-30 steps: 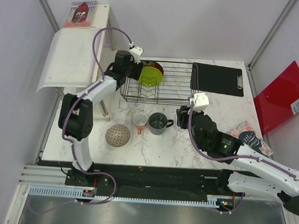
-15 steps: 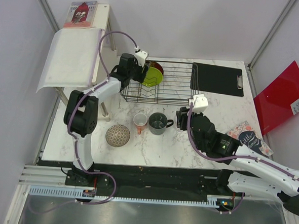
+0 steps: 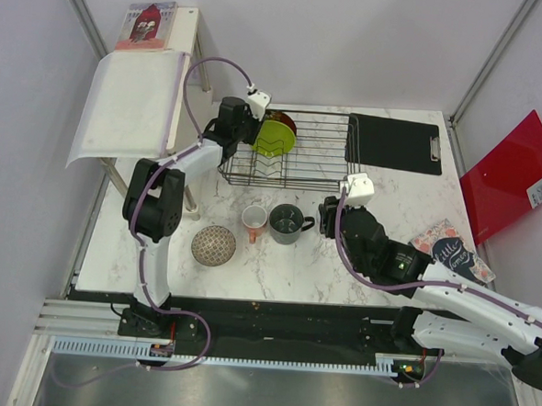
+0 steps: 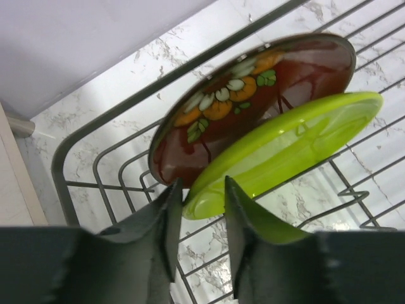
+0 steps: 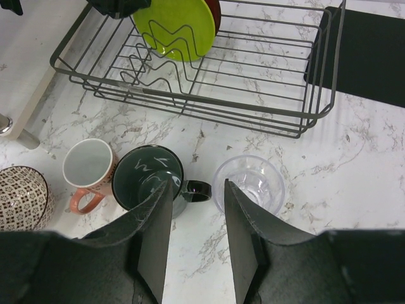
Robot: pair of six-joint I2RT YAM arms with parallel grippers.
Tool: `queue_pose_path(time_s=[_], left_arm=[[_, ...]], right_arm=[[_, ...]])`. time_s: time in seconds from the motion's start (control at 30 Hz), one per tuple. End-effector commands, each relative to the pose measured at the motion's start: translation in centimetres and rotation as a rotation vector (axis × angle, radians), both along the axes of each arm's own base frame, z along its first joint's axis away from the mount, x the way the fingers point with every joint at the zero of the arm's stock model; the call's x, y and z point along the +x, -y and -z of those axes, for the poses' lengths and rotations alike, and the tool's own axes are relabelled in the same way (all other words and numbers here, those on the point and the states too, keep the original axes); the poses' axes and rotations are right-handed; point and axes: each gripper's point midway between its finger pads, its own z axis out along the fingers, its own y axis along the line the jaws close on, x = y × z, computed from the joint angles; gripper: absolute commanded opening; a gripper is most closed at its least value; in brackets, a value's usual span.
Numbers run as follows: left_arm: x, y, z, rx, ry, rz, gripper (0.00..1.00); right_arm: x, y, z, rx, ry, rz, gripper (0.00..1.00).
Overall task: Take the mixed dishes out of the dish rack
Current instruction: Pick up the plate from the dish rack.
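The dish rack (image 3: pixel 319 174) stands at the back of the table. In it the lime-green plate (image 3: pixel 271 136) leans upright against the dark red patterned bowl (image 3: pixel 287 123). My left gripper (image 3: pixel 250 126) is closing at the rack's left end. In the left wrist view its tips (image 4: pixel 199 185) straddle the near rim of the plate (image 4: pixel 285 149), with the bowl (image 4: pixel 253 104) behind. The grey mug (image 5: pixel 147 182), orange-red cup (image 5: pixel 87 166), brown-and-cream patterned bowl (image 5: pixel 20 196) and clear glass (image 5: pixel 249 185) stand on the table. My right gripper (image 5: pixel 196 183) is open and empty above the mug handle, beside the glass.
A black clipboard (image 3: pixel 394 142) lies against the rack's right end. A white shelf stand (image 3: pixel 130 102) is at the left and a red folder (image 3: pixel 512 176) at the right. A printed card (image 3: pixel 452 251) lies near the right arm.
My left gripper has moved right along the rack's back left corner up to the plate's rim. My right arm has shifted slightly and stays open.
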Motion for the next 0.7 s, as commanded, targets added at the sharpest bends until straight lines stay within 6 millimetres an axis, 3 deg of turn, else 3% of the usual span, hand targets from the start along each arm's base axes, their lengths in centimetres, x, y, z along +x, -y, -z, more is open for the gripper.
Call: queue_pose_path(time_s=[0.0, 0.43, 0.5, 0.63, 0.67], left_arm=[[1.5, 0.6, -2.8, -0.018, 0.102, 0.022, 0.33], [0.5, 0.1, -3.7, -0.017, 0.144, 0.017, 0.02], [0.3, -0.2, -3.8, -0.02, 0.157, 0.008, 0.02], [-0.2, -1.0, -5.5, -0.047, 0.229, -0.041, 0.02], [-0.3, -1.8, -7.2, -0.058, 0.276, -0.092, 0.02]], right_arm=[[0.2, 0.1, 0.2, 0.017, -0.001, 0.017, 0.45], [0.3, -0.1, 1.3, 0.012, -0.017, 0.021, 0.45], [0.3, 0.0, 1.5, 0.017, -0.021, 0.025, 0.45], [0.2, 0.0, 1.8, 0.022, -0.026, 0.028, 0.45], [0.3, 0.1, 1.8, 0.023, -0.026, 0.029, 0.45]])
